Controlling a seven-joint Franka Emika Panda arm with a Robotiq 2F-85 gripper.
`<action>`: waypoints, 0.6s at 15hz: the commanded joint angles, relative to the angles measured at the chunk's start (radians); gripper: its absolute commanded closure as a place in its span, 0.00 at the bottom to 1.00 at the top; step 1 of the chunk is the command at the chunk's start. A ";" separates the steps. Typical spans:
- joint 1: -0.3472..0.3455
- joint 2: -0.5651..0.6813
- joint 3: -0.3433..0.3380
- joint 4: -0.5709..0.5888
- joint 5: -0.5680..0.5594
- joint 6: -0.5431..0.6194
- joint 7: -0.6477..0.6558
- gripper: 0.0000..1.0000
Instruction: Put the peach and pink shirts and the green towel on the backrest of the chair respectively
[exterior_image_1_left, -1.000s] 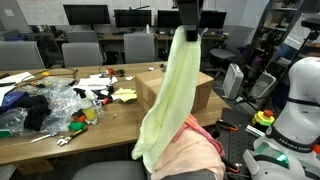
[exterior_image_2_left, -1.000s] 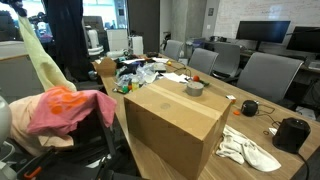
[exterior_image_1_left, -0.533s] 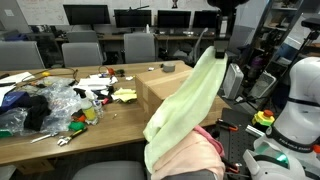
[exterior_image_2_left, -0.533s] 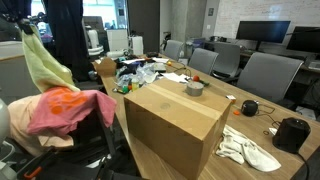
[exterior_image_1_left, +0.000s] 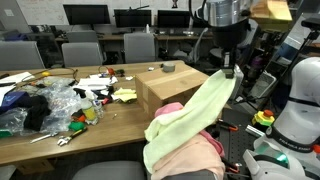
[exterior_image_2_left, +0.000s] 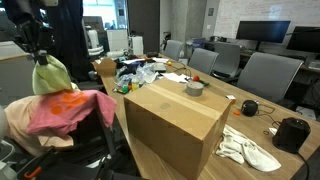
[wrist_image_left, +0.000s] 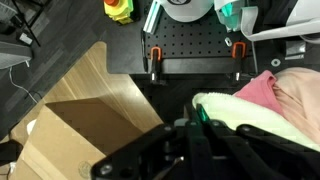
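My gripper (exterior_image_1_left: 228, 72) is shut on a corner of the light green towel (exterior_image_1_left: 190, 120) and holds it higher than the chair. The towel drapes from the gripper down over the pink shirt (exterior_image_1_left: 172, 108) and peach shirt (exterior_image_1_left: 185, 155) on the chair's backrest. In an exterior view the towel (exterior_image_2_left: 52, 75) hangs bunched under the gripper (exterior_image_2_left: 42, 58), above the pink shirt (exterior_image_2_left: 65, 112) and peach shirt (exterior_image_2_left: 22, 122) on the chair. In the wrist view the jaws (wrist_image_left: 200, 118) pinch the towel's edge (wrist_image_left: 265, 115), with pink cloth (wrist_image_left: 262, 88) behind it.
A large cardboard box (exterior_image_1_left: 175, 88) (exterior_image_2_left: 175, 115) stands on the wooden table next to the chair. Clutter and plastic bags (exterior_image_1_left: 55, 105) lie on the table. A white robot base (exterior_image_1_left: 295, 100) stands close by. Office chairs and monitors line the back.
My gripper has swung down and sideways with the towel, from high above the chair to a little lower. The towel now lies across the shirts instead of hanging straight.
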 joint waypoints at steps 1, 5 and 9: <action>-0.043 -0.002 -0.027 -0.060 0.042 0.046 -0.044 0.99; -0.081 0.045 -0.055 -0.104 0.077 0.086 -0.062 0.99; -0.113 0.146 -0.071 -0.114 0.095 0.141 -0.069 0.99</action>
